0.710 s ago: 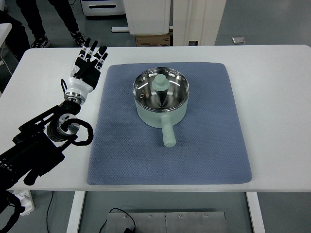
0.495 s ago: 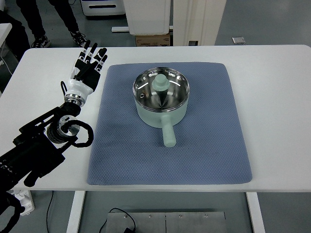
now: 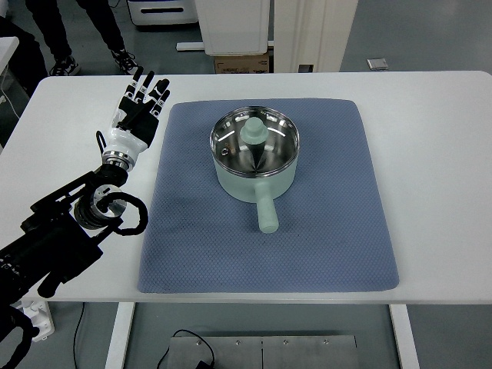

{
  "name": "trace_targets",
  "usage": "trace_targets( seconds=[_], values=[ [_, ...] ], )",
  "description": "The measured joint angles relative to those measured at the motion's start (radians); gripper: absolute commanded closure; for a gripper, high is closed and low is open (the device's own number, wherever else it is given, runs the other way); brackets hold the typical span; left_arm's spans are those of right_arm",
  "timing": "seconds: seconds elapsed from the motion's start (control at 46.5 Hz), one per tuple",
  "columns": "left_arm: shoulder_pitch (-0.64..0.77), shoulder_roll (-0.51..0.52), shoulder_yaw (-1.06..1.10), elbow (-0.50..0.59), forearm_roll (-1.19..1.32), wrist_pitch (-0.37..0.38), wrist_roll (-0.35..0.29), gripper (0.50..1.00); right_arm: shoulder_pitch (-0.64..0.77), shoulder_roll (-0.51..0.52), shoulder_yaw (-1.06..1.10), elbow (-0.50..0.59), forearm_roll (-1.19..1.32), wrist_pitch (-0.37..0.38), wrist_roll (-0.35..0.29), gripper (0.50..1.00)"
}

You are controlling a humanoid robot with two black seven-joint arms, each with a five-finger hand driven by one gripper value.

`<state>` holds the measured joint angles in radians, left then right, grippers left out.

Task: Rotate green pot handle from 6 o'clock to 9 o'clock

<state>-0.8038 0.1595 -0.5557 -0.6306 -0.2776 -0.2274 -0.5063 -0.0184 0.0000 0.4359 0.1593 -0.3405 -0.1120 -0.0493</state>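
My left hand (image 3: 138, 111) hovers over the desk (image 3: 446, 154) with fingers spread, holding nothing — well left of the pot (image 3: 255, 154), which sits on the mat (image 3: 323, 238), handle (image 3: 266, 211) pointing toward me.

White table (image 3: 430, 154), top surface mostly in view. One blue quilted mat (image 3: 269, 246) lies flat on it, roughly central, its near edge close to the table's near edge. Pot (image 3: 255, 157) stands on the mat's far half, not on bare table. Bare tabletop shows left, right and beyond the mat.
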Motion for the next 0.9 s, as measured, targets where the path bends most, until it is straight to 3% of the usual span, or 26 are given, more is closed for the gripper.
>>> trace_targets(
  seconds=[0.904],
  values=[
    [0.018,0.002,-0.01,-0.013,0.002,-0.031,-0.001,0.5,0.0,0.0,0.0,0.0,0.0,0.0,0.0,0.5]
  ],
)
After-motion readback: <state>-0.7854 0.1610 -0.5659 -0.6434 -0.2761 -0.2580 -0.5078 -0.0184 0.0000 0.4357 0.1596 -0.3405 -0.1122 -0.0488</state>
